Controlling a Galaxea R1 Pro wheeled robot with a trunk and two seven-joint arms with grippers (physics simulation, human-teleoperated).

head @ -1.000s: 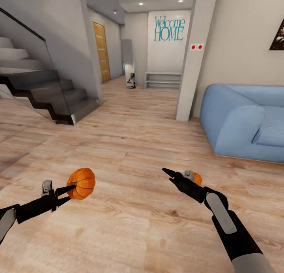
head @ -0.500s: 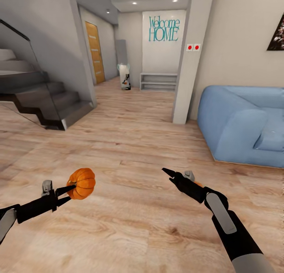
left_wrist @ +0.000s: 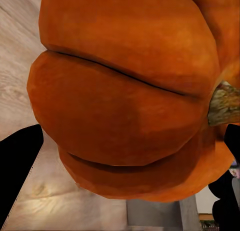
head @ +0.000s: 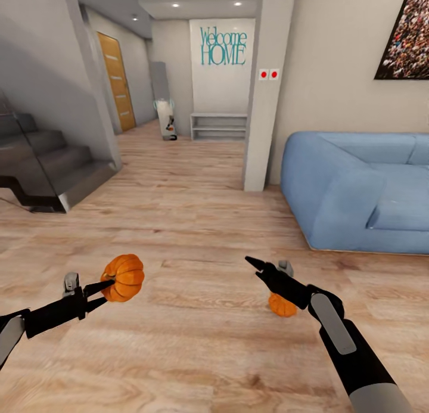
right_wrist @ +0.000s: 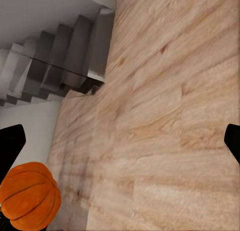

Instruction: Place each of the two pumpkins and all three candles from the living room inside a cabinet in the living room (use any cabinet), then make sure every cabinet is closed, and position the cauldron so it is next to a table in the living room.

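Gripping one pumpkin (head: 123,277) at its near side, the left gripper (head: 105,289) has its two dark fingers closed on the orange body and carries it above the wooden floor (head: 196,347), at the left of the head view. In the left wrist view this pumpkin (left_wrist: 130,96) is very close to the camera; its ribs and its small brown stem (left_wrist: 223,104) are clear, and a black finger (left_wrist: 17,166) stands on each side of it.

The second pumpkin (head: 282,306) lies on the floor, low at the right of the head view, partly behind the right arm. The right gripper (head: 255,265) is above it and points forward and to the left. From the head view its fingers look nearly together, but the right wrist view shows the two dark tips (right_wrist: 10,143) at opposite edges of the picture with bare floor between them, so the jaws are wide and hold nothing. An orange pumpkin (right_wrist: 29,196) sits at the lower corner of that wrist picture; I cannot tell which of the two it is.

Farther out, a blue sofa (head: 357,192) stands at the right against a pale wall, and a white pillar (head: 262,91) with two red switches is just beside it. A grey staircase (head: 42,168) is at the left. Down the hallway there are an orange-brown door (head: 117,82), a low grey shelf (head: 218,127) and the words "Welcome HOME" (head: 223,45) on the wall.
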